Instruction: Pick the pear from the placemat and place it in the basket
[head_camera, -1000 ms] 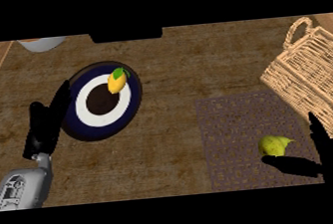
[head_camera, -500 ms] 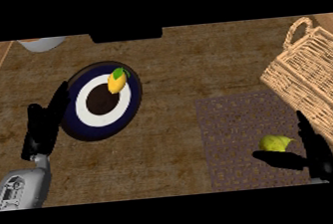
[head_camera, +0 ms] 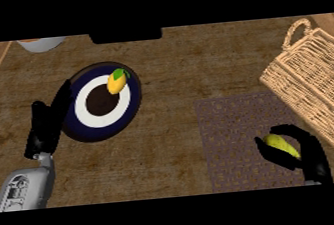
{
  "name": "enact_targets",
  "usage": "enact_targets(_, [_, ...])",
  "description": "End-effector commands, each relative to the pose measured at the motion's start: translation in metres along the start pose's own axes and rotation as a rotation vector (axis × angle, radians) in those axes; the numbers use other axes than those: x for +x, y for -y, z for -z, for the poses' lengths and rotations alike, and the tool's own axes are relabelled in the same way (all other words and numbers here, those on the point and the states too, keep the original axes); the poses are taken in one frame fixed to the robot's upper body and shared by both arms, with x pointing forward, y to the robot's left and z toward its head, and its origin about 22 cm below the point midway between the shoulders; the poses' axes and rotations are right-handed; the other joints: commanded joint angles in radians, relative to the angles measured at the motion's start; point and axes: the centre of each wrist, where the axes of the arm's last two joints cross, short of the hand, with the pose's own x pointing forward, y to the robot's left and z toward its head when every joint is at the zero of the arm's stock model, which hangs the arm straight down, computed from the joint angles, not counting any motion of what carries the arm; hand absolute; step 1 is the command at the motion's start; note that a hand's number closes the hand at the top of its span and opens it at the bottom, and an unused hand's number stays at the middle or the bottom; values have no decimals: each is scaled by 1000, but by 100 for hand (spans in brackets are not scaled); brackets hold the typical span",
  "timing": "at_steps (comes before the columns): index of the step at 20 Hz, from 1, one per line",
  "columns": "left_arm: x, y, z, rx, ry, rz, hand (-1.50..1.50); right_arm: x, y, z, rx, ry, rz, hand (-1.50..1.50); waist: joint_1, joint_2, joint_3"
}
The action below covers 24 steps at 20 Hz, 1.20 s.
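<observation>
Grasping step: the right hand is curled round the pear, thumb on the near side and fingers arched over the far side, so the fruit shows only between them.
Pear position: on the placemat, toward its right part, just short of the basket; whether it rests on the mat or is already a little off it cannot be told from this view.
Step in hand: judged as the closing of the grasp, with the lift and the carry not yet done.
Next move: probably a lift clear of the mat, then a short carry up and to the right over the basket's near wall, high enough to pass the rim before release.
Left hand: the left hand shows at the view's left, fingers straight and holding nothing, just beside the plate.
Pear, form: small, rounded, yellow, smooth-skinned; likely to roll if set down on its side.
Placemat, form: flat rectangle, grey-purple, with a fine woven grain.
Basket, form: pale tan wicker, boxy, open weave, with a looped handle at its upper end.
Plate, form: round, glossy, dark blue rim, white ring and dark centre; a yellow fruit with a green leaf lies on its upper rim.
Counter, form: brown, rough wood-grain surface.
</observation>
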Motion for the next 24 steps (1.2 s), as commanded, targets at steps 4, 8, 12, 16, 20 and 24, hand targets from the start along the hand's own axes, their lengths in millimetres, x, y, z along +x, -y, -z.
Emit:
enact_targets(4, [-4,2,-3,-10,16,8,0,1,-20,-8,61,174,-265,150,12,5,8])
enact_targets(8, [10,3,6,-44,21,29,0,14,-14,-16,300,565,-783,150,76,6,-1])
enact_targets(12, [12,18,5,-55,20,1,0,23,-28,-42,419,841,-1053,150,47,-3,4])
enact_targets(16, [9,11,5,-10,8,6,0,43,-28,-79,369,1018,-1118,150,0,-1,7])
enact_targets(20, [-1,10,4,1,-6,-6,0,54,-10,-103,459,987,-810,150,-8,4,8])
enact_targets(24, [2,-9,-8,4,-9,10,0,76,26,-145,480,1028,-595,150,-13,-2,9])
